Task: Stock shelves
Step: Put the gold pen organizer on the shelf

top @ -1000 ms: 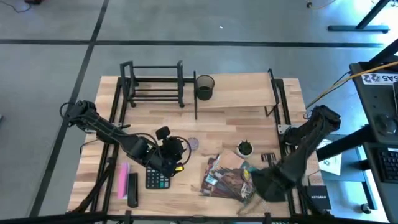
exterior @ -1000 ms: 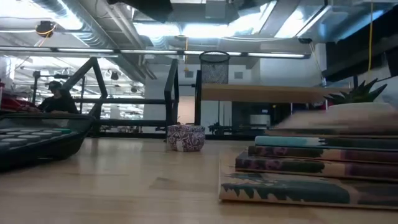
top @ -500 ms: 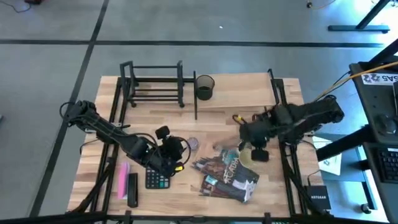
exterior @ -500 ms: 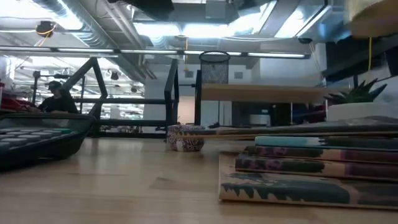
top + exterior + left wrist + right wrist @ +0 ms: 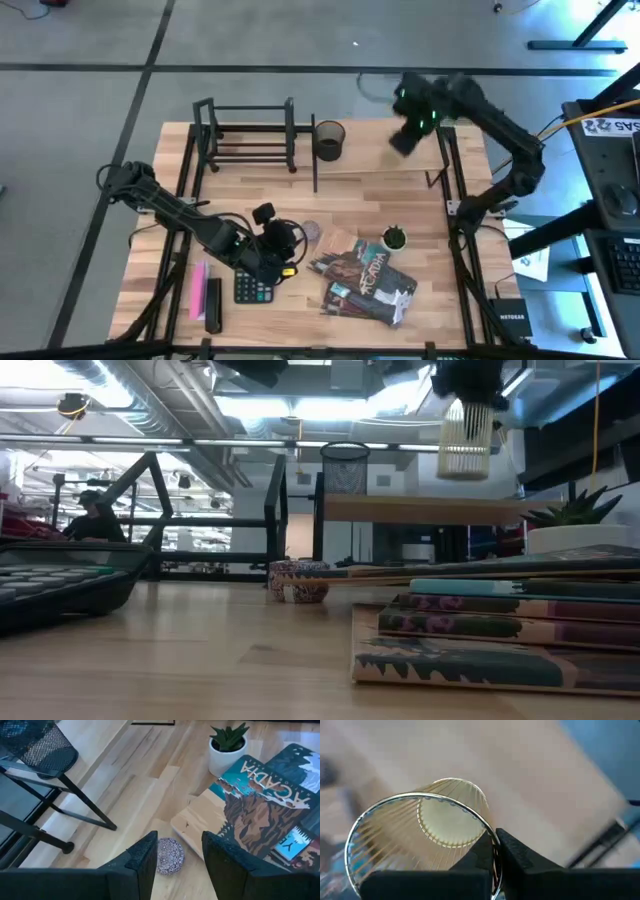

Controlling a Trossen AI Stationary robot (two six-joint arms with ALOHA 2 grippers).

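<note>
From above, the right gripper [image 5: 404, 140] hangs over the table's far edge above the light-wood board shelf [image 5: 380, 160]; the black bar rack [image 5: 248, 135] stands toward the far left corner. Low down, a ribbed wire cup [image 5: 465, 438] hangs over the board. Its wrist shows fingers [image 5: 512, 857] clamped on the cup's round rim. The left gripper [image 5: 180, 865], fingers apart, hovers over a patterned round tin [image 5: 169, 856].

Your two arms are dark, nearly black, built from rounded links and chunky joint housings. On the left arm [image 5: 190, 222], at the lower left of the high view, thin black cable loops run beside the links, and a small yellow spot shows near its gripper [image 5: 283, 262]. Its fingers [image 5: 145, 865] are matte black wedges with narrow tips. The right arm [image 5: 505, 135], upper right, carries a small green light near its wrist.
</note>
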